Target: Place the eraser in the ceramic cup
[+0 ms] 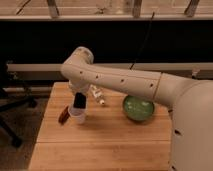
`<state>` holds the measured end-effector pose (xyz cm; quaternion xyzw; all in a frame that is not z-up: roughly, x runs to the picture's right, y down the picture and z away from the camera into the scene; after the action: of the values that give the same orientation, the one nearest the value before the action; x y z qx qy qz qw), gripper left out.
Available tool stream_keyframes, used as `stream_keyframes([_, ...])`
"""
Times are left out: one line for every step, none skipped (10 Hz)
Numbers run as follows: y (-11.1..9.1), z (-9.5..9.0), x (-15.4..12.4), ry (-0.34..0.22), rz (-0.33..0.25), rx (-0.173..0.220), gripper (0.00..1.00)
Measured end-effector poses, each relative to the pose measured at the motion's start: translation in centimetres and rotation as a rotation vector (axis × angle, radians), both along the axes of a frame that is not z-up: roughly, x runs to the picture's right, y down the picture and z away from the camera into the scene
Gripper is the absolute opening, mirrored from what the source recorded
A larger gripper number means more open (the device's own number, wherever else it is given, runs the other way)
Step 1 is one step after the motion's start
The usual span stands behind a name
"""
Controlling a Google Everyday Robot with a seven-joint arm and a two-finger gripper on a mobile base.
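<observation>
The flat black rectangular eraser (79,101) stands upright in the small white tapered ceramic cup (77,116), directly beneath the gripper (80,96); whether the gripper grips it I cannot tell.

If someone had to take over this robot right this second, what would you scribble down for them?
Claw: low over the ceramic cup at the table's left side.
Eraser: upright at the cup's mouth, its lower end seemingly inside.
Nearby: reddish-brown stick left of the cup, green bowl to the right.
Done: eraser brought to the cup.
Left: confirm it is released and settled, then lift the arm away.
</observation>
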<state>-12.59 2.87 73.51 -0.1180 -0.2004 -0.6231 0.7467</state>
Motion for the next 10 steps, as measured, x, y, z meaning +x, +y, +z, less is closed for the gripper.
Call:
stream_keyframes([0.4,0.1,-0.5,-0.015,0.0,0.002,0.0])
stream_keyframes([0.7,0.3,-0.7,-0.027,-0.004,0.007,0.04])
stream_keyframes([0.9,0.5,-1.0,-0.038,-0.011,0.017,0.14])
stream_keyframes([1.2,0.7,-1.3,-0.049,-0.018,0.027,0.26])
stream_keyframes([1.4,1.0,-1.4,-0.054,-0.022,0.035,0.34])
stream_keyframes([1.6,1.3,-1.5,-0.058,-0.022,0.04,0.42])
stream_keyframes([2.0,2.0,-1.6,-0.061,-0.021,0.048,0.56])
stream_keyframes([2.0,2.3,-1.5,-0.061,-0.02,0.053,0.64])
stream_keyframes([2.1,2.7,-1.5,-0.061,-0.018,0.058,0.73])
stream_keyframes([2.1,3.2,-1.5,-0.06,-0.016,0.062,0.79])
